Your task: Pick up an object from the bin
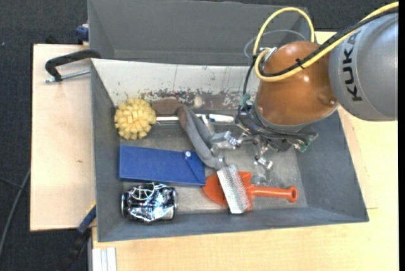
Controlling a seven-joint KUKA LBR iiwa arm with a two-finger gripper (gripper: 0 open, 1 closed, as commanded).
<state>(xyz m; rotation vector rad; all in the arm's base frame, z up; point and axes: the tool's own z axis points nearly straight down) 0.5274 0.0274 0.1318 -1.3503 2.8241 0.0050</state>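
The grey metal bin (pixel 335 178) has sloping walls on all sides, and the tall far wall is bare. The most open floor is on the right side, from the middle down to the orange scoop's handle. The arm (pixel 373 67) comes in from the right, with a round orange cover (pixel 294 83) and a yellow cable (pixel 285 13) looping over it. The gripper (pixel 256 148) hangs under the cover, low over the floor a little right of the middle. I cannot tell if it is wide or narrow, because the cover hides much of it, and I see nothing held in it. The things nearest to it are a grey bent thing (pixel 195 133) just to its left, and a white brush (pixel 233 189) just on its near side. The brush lies across an orange scoop (pixel 214 189), whose long handle points right along the near side. The left half of the bin is fuller. A yellow bumpy ball (pixel 135 118) sits near the far left corner. A flat blue piece (pixel 158 164) lies near the ball, on its near side, and its right end touches the grey bent thing. A crushed black and white can (pixel 149 202) lies in the near left corner, close to the near wall. A small brown thing (pixel 166 104) rests along the foot of the far wall.
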